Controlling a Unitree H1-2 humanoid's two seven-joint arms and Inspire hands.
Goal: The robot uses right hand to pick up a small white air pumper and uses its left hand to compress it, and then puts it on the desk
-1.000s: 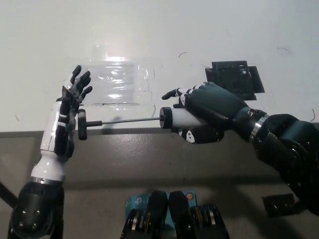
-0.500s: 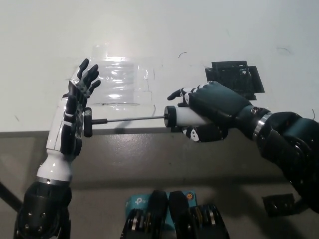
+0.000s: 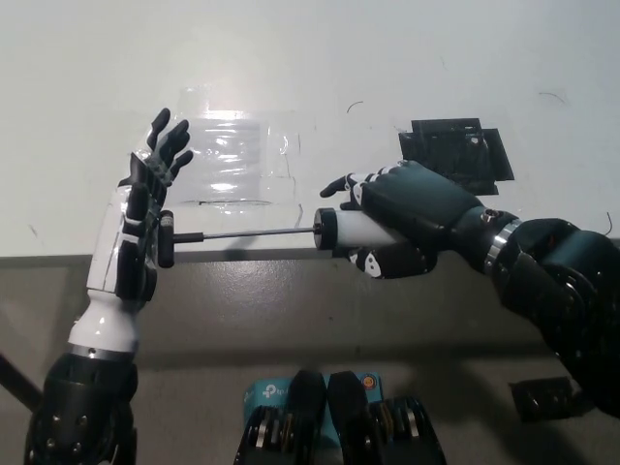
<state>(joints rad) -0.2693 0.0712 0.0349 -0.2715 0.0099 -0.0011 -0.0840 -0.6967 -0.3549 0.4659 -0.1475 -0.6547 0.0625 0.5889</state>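
Nearest the robot, both arms reach forward over the near edge of the white surface [image 3: 320,58], with the air pumper [image 3: 354,231] held up between them rather than lying on the surface.

The right hand [image 3: 412,218], black, is wrapped around the pumper's white barrel, fingers curled over the top and thumb underneath, so the barrel is firmly gripped with its dark end cap pointing toward the robot's left. From that cap a thin rod [image 3: 252,232] runs out nearly level across the picture, and it ends in a small dark handle [image 3: 166,239].

The left hand [image 3: 145,208], white with dark fingers, stands upright with its palm turned toward the handle. Its fingers are spread and point up and away, gripping nothing; the palm appears to sit right against the handle, though real contact cannot be confirmed from this angle.

What the coming move turns on is this line: the pumper's long axis lies left to right, the handle sits directly at the left palm, and the barrel lies toward the right. A push along that axis, toward the right hand, should drive the rod in. Most of the rod is exposed, so the compression looks barely begun. A push off the axis could bend the rod or slip off the handle.

Farther back on the surface lie a clear plastic sheet [image 3: 232,160] and a black flat object [image 3: 455,153], well apart from both hands.
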